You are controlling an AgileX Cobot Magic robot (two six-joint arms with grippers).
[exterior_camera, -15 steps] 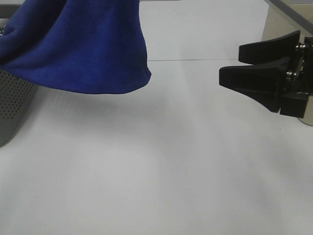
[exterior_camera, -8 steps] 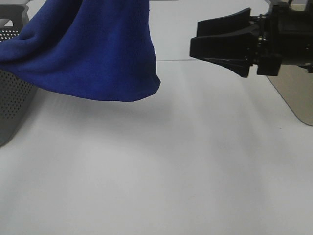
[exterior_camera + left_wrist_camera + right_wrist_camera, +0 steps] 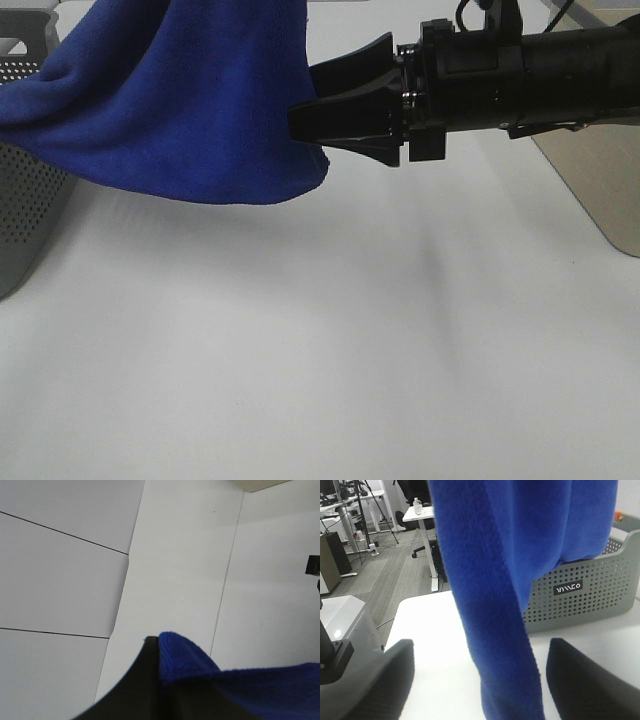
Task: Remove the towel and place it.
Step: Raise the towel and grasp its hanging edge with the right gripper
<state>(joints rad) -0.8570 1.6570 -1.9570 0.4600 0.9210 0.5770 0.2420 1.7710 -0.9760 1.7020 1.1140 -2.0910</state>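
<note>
Nearest the cam, the white tabletop (image 3: 330, 360) is seen bare apart from soft shadows. Above it the towel (image 3: 190, 110) is held aloft: its lower hem is hung clear of the table, while its left part is seen reaching over the grey perforated basket (image 3: 22, 205), so it's judged not fully out yet. The R gripper (image 3: 303, 100), which was parked by the right edge a sec ago, has been brought across to the towel's free edge. Its jaws are spread wide, and in the wrist view the hanging fold is seen btwn the fingers (image 3: 380, 680) w/ nothing pinched so far. The L gripper (image 3: 156, 655) is clamped tight on an upper edge of the cloth & carries it. Judged: a 2nd grip is being set up so the towel can be spread & laid down; closing on that edge is what's needed next. Farther back, office desks are glimpsed
</note>
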